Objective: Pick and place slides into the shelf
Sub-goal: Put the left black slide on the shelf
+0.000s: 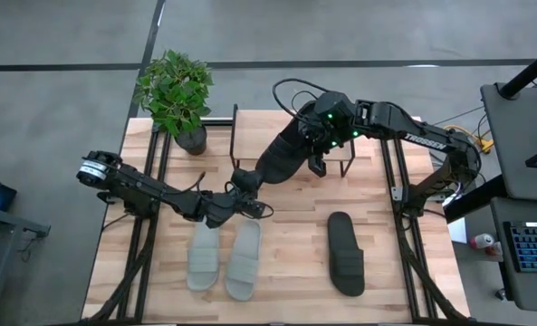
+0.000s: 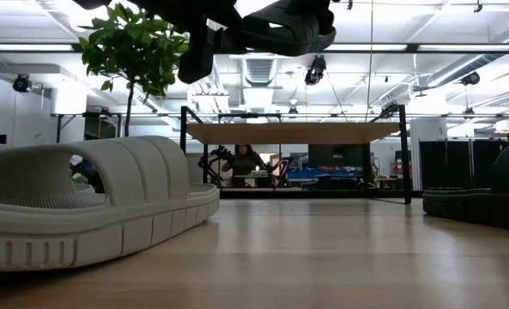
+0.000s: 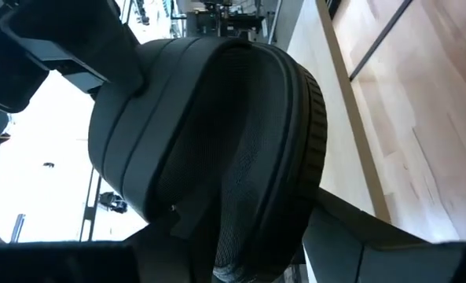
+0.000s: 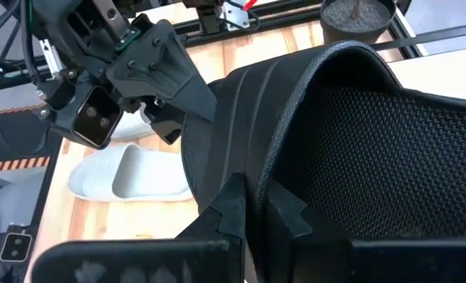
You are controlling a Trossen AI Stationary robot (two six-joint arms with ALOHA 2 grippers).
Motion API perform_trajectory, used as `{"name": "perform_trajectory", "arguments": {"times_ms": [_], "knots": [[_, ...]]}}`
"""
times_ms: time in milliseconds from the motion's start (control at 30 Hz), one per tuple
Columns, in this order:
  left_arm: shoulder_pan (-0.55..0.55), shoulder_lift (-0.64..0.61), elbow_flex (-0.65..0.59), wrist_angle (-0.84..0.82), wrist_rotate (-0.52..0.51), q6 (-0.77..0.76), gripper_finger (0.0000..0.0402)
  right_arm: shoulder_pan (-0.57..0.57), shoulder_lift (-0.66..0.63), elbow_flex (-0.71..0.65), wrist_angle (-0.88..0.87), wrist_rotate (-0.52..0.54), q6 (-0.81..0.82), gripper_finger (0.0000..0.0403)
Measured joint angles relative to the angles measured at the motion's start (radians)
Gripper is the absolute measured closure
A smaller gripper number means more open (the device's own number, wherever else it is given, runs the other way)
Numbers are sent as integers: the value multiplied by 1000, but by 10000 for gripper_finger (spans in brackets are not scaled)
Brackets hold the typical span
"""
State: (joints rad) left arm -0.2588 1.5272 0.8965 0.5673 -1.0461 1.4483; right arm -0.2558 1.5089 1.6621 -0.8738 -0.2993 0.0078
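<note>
A black open-toed rubber slide [image 1: 282, 156] is held aloft by the right gripper near the low wooden-topped shelf [image 1: 291, 136], apparently for a handover: right gripper [image 1: 315, 136] jaws clamped on it, left gripper jaws still part open at it.

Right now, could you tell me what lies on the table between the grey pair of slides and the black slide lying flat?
Nothing: in the high view, only bare wooden table separates the grey pair from the flat black slide.

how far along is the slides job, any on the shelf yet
None placed yet: the shelf shows no slide resting on it. In hand: one black slide held in the air by the right gripper. Left: the other black slide and the pale pair on the table.
</note>
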Motion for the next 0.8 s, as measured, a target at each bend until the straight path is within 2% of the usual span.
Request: {"name": "perform_trajectory", "arguments": {"times_ms": [233,567,800], "knots": [[0,0,-3,-1,2,-1,277,0,0,0,2,1,0,390],[0,1,-5,-4,18,2,365,0,0,0,17,4,2,390],[0,1,-5,-2,17,0,369,0,0,0,18,4,-4,390]]}}
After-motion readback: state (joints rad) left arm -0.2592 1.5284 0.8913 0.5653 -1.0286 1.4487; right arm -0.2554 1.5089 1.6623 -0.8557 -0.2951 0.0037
